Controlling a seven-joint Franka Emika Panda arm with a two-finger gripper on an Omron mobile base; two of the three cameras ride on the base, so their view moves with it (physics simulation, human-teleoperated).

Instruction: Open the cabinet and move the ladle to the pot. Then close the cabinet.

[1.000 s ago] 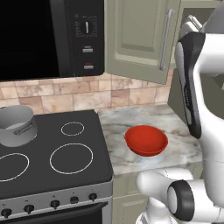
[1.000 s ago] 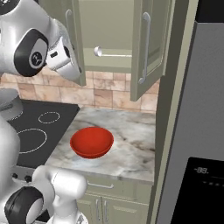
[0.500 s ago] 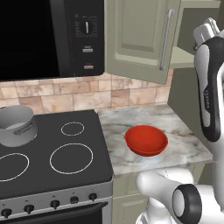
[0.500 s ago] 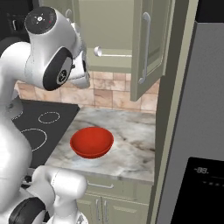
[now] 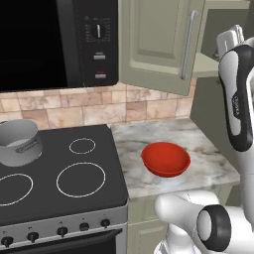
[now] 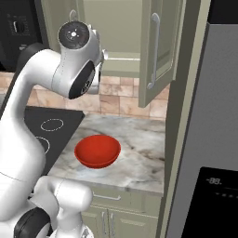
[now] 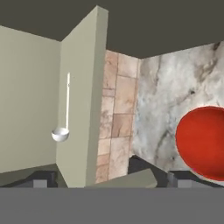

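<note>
The cabinet (image 6: pixel 160 28) hangs over the counter with its right door swung open and its left door (image 5: pixel 154 44) open too. Inside, in the hand view, the ladle (image 7: pixel 65 111) lies on the pale cabinet floor: a thin silver handle ending in a small round bowl. My gripper (image 7: pixel 111 180) is open and holds nothing; it is well short of the ladle, which sits left of centre. The arm (image 5: pixel 238 99) reaches up at the cabinet's opening. The grey pot (image 5: pixel 20 141) stands on the stove's back left burner.
A red bowl (image 5: pixel 165 158) sits on the marble counter (image 5: pixel 208 158) below the cabinet. The black stove (image 5: pixel 74 178) is to the left under a microwave (image 5: pixel 49 39). A tall grey fridge (image 6: pixel 209 121) stands right of the right door's silver handle (image 6: pixel 155 51).
The arm has moved right and slightly down and turned its hand toward the open cabinet. The jaws have stayed open. Bowl and pot have not moved.
</note>
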